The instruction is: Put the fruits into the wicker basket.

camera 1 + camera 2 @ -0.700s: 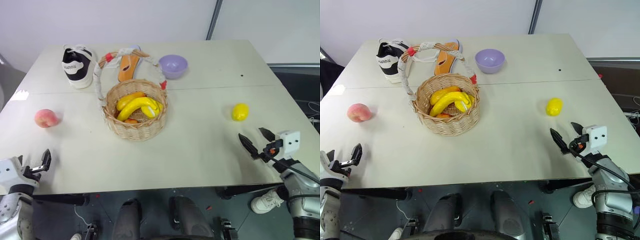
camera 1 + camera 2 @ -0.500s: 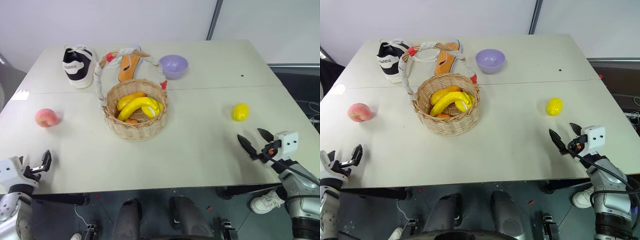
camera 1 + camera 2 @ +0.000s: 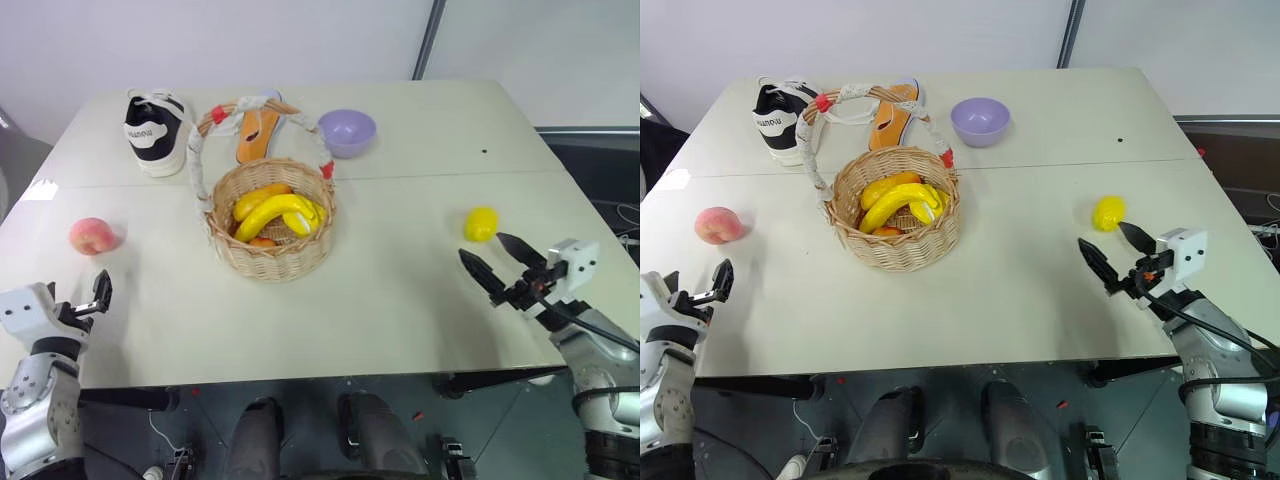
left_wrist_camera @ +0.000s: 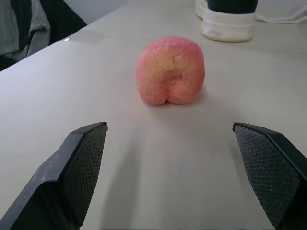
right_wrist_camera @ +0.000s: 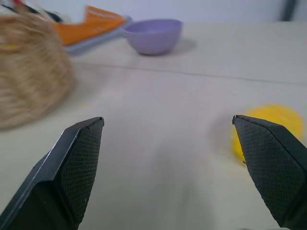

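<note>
Pink-red round peach (image 3: 92,236) near tabletop (image 3: 400,300) left edge, small yellow lemon (image 3: 481,224) near right edge, both outside tan wicker basket (image 3: 272,220); left end effector (image 3: 99,296) and right end effector (image 3: 498,264) open, empty.

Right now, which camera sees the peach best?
The left wrist view: the peach sits big and centered on the table, straight ahead between the open left end effector's fingers. In the left eye and right eye views it is just a small pink ball near the table's left edge.
</note>
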Robot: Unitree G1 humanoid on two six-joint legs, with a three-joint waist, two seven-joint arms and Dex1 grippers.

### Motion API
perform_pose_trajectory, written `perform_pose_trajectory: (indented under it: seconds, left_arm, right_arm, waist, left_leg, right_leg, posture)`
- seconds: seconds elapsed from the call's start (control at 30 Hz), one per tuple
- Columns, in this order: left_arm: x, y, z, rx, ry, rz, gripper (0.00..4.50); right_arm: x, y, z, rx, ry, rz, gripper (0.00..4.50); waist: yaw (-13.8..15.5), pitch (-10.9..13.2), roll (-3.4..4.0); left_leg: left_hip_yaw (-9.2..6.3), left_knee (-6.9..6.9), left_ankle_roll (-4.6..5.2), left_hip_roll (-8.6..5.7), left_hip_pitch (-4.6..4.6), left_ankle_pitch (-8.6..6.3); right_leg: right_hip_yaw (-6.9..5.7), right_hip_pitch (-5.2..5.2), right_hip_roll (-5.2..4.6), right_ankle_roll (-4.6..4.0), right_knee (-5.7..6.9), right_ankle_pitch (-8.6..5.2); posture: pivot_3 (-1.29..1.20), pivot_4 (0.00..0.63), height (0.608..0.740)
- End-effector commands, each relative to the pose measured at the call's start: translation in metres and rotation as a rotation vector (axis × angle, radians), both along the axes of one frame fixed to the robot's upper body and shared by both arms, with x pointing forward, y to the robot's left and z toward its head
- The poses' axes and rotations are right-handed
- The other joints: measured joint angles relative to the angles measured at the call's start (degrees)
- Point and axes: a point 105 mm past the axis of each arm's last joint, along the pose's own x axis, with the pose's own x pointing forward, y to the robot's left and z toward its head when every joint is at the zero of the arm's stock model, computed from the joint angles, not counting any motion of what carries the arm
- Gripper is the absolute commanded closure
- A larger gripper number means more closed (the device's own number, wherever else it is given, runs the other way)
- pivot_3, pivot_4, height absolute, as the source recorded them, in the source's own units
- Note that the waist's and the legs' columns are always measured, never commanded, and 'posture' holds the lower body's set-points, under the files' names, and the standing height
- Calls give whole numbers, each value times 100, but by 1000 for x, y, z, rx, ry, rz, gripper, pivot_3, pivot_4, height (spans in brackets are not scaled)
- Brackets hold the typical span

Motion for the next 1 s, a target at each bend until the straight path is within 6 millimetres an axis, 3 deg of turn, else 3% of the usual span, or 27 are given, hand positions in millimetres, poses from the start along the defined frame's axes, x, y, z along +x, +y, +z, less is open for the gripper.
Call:
perform_pose_trajectory:
  seconds: [0.03,0.23,0.43,0.73,1.0]
  left_arm:
    - [12,1,23,63,-49,3,0]
    - [25,5,39,97,-41,51,0]
    - [35,9,55,102,8,112,0]
    - [60,9,71,70,112,100,0]
    - [82,18,62,92,277,103,0]
  right_arm:
    - [-19,55,36,-14,-47,291,20]
    - [-22,122,50,-171,-104,506,20]
    - [-9,150,50,-279,-166,547,20]
    - [-12,162,41,-284,-197,599,20]
    - [-16,164,36,-286,-224,591,20]
  waist:
    - [-9,-1,-3]
    - [-14,-7,-15]
    - [40,-11,-28]
    - [142,-11,-30]
    - [123,-11,-31]
  left_leg:
    - [-2,0,0,0,0,0]
    - [-2,0,0,1,1,0]
    - [-6,1,0,0,-4,0]
    - [-7,2,0,0,-6,0]
    - [-12,-1,0,1,-5,0]
  right_leg:
    - [-1,0,1,1,1,0]
    - [-2,1,2,-1,0,2]
    - [-8,0,0,2,-2,7]
    - [-11,-1,-1,11,-3,13]
    - [-17,-2,1,13,-1,14]
  posture:
    - [0,150,740]
    - [0,150,740]
    - [0,150,740]
    - [0,150,740]
    - [0,150,740]
